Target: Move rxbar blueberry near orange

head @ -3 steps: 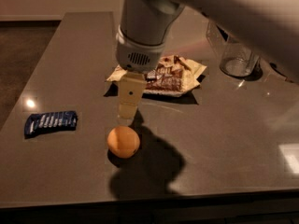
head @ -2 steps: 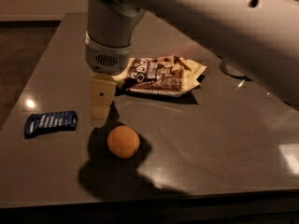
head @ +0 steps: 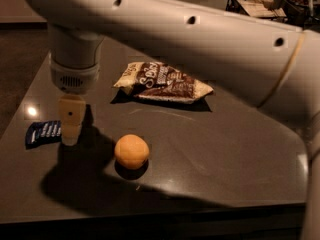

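Observation:
The rxbar blueberry (head: 42,132), a small flat dark blue wrapper with pale lettering, lies on the dark table at the left; its right end is hidden behind my gripper. My gripper (head: 70,134) hangs from the white arm at the left, its cream finger (head: 71,120) pointing down over the bar's right end. The orange (head: 131,151) sits on the table to the right of the gripper and bar, a little nearer the front edge.
A brown-and-cream crinkled snack bag (head: 162,82) lies behind the orange at the table's middle. The big white arm (head: 200,39) spans the top of the view. The table's front edge (head: 150,211) runs low across the view. A dark basket (head: 255,4) stands far back right.
The gripper has moved left, from above the orange to over the right end of the blue bar. The bar, the orange and the snack bag lie where they were.

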